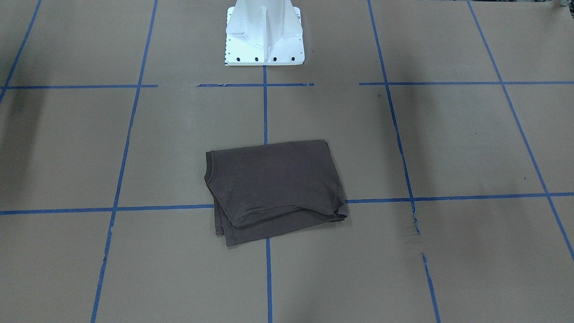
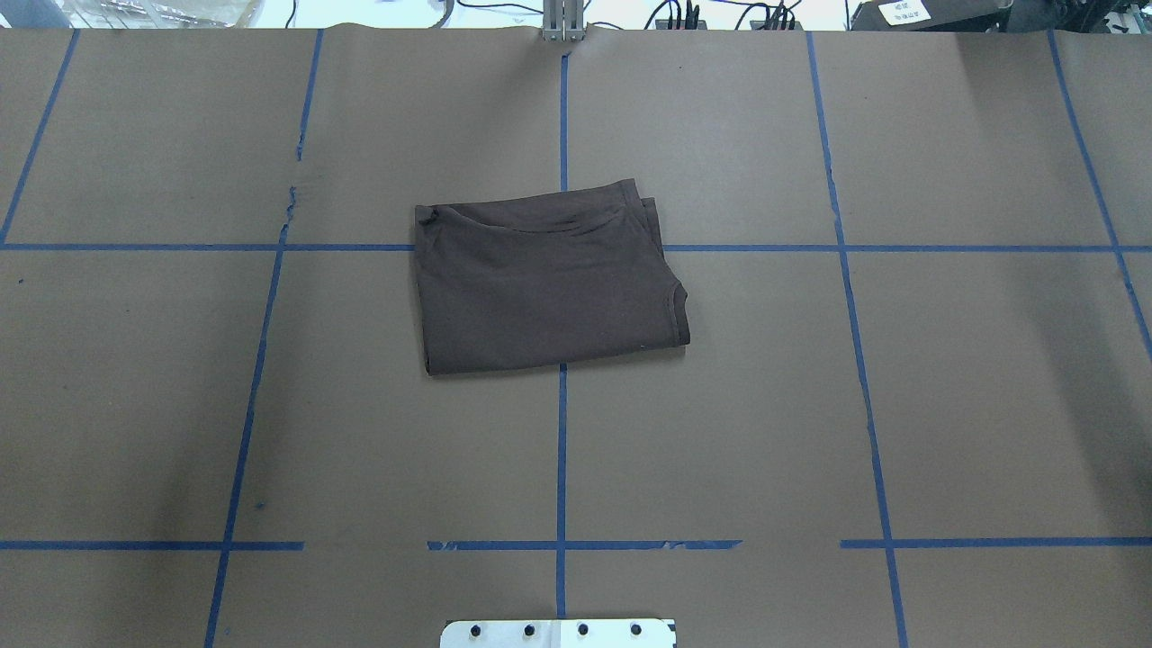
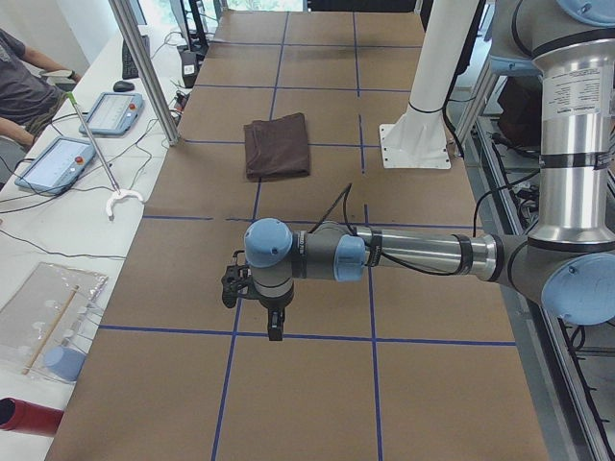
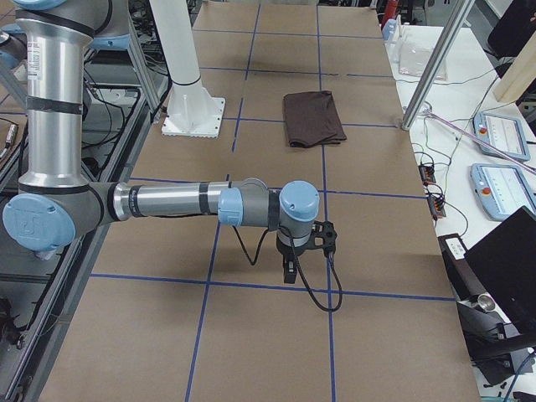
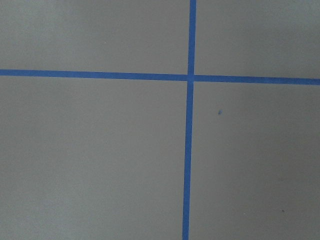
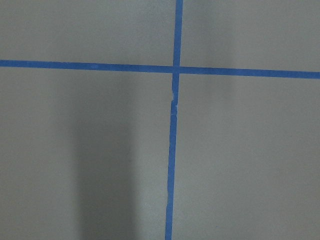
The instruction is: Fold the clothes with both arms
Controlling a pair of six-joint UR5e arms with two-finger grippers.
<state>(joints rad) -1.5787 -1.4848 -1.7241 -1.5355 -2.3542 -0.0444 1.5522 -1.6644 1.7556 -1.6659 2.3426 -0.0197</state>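
Your dark brown-grey T-shirt [image 2: 549, 279] lies folded into a compact, roughly rectangular bundle at the middle of the worktop [image 2: 810, 405]. It sits over the point where the centre line of the blue tape lines [image 2: 562, 450] meets a cross line. Its stacked edges and a curved hem show along the side farthest from the robot, and the side nearest the robot is a smooth fold. The white pedestal [image 1: 264, 36] stands at the robot's edge of the worktop, directly in line with the shirt and apart from it. Neither hand is near the shirt. The left arm [image 3: 404, 252] stretches level over the worktop's left end, with the left hand [image 3: 276, 334] pointing straight down above the brown paper, well apart from the shirt. The right arm [image 4: 167, 201] mirrors it over the right end, with the right hand [image 4: 289, 278] also pointing down and equally far from the shirt. Both hands appear only in the side views, so you cannot tell whether their fingers are apart or together. Each wrist camera shows only bare paper and a tape crossing. On every side of the shirt, brown paper runs out to the worktop's edges. A label on the left arm's upright link [image 3: 574, 96] is too small to read. Beyond the far edge, a seated person [image 3: 19, 77] is near two touchscreen pendants [image 3: 58, 163].
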